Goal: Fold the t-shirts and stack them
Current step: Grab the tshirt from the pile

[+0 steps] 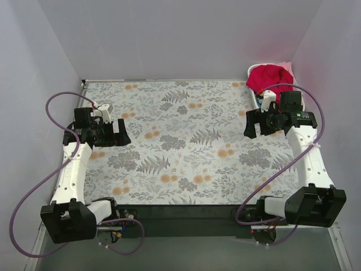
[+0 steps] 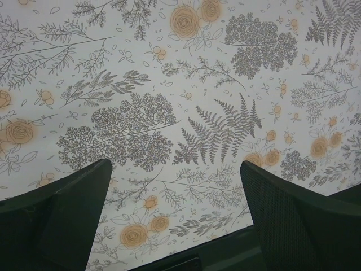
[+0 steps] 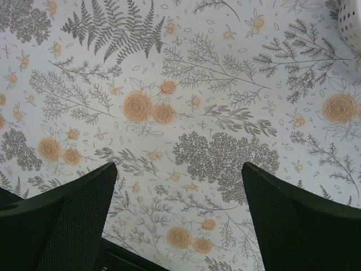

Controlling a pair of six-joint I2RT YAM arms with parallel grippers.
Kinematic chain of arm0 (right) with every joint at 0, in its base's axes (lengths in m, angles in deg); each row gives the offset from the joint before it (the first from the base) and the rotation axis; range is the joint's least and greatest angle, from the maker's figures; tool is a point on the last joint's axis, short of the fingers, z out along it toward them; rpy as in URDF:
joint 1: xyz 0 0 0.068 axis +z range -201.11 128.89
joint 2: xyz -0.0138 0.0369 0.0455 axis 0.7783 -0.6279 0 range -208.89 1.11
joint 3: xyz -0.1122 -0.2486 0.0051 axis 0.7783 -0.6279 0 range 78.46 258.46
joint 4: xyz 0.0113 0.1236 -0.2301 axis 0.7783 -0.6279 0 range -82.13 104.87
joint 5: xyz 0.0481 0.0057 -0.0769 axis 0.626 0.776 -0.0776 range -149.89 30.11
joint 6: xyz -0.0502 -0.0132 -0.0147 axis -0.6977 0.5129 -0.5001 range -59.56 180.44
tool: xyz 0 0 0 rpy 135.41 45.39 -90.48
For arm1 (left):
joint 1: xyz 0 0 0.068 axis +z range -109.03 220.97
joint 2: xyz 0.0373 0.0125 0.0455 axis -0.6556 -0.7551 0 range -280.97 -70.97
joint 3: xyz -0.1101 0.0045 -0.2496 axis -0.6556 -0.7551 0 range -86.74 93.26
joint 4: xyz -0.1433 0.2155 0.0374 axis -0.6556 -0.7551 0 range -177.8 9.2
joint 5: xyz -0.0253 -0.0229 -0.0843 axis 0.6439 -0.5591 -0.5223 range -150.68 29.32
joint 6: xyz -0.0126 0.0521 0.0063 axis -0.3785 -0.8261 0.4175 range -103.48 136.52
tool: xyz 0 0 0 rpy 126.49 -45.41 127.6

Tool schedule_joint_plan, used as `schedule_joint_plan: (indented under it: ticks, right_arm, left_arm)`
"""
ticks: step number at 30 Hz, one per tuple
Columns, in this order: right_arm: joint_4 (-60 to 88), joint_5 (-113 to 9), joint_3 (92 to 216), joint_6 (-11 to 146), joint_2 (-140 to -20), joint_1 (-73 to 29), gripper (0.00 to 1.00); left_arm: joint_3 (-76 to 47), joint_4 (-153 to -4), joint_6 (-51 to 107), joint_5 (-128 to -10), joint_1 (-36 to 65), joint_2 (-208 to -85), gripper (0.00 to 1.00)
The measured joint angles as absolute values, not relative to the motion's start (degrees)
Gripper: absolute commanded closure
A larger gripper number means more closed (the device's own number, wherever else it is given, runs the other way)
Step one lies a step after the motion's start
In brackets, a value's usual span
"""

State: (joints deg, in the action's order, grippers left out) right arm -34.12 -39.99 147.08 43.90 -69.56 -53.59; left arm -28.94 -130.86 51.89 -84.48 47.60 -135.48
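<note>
Risk: double-grab | red t-shirt (image 1: pixel 269 76) heaped in basket (image 3: pixel 351 21), pink tee (image 1: pixel 286 65) behind it | right gripper (image 3: pixel 177 166) beside basket, left gripper (image 2: pixel 175 165) well away, both spread, empty | a pinch could catch both tees or the rim and drag the basket

One crimson t-shirt (image 1: pixel 271 76) filled one white basket (image 1: pixel 251 94) at the far right. One pale pink cloth edge (image 1: pixel 284 64) showed behind it. Two grippers stood apart: left gripper (image 1: pixel 123 134) and right gripper (image 1: pixel 250 124).
</note>
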Motion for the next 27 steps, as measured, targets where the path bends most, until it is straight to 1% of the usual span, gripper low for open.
schedule_joint_plan:
  ticks: [9, 15, 19, 22, 27]
  right_arm:
    - [-34.97, -40.01, 156.35, 43.29, -74.85, -53.61, 0.02]
    - [-34.38, -41.87, 168.09, 44.43, -82.48, -56.15, 0.02]
    - [-32.44, -43.1, 181.25, 46.57, -91.9, -59.84, 0.02]
    - [-30.75, -44.41, 193.07, 47.51, -101.08, -61.57, 0.02]
    - [-27.74, -48.28, 202.27, 48.71, -112.1, -62.13, 0.02]
  left_arm:
    - [-23.32, -129.62, 52.5, -84.76, 47.6, -135.62, 0.02]
    - [-20.28, -129.29, 52.96, -86.62, 47.6, -136.29, 0.02]
    - [-19.17, -129.68, 52.96, -87.32, 47.6, -137.28, 0.02]
    - [-19.17, -130.12, 53.05, -87.56, 47.6, -137.32, 0.02]
    - [-19.19, -130.34, 54.03, -88.34, 47.6, -138.26, 0.02]
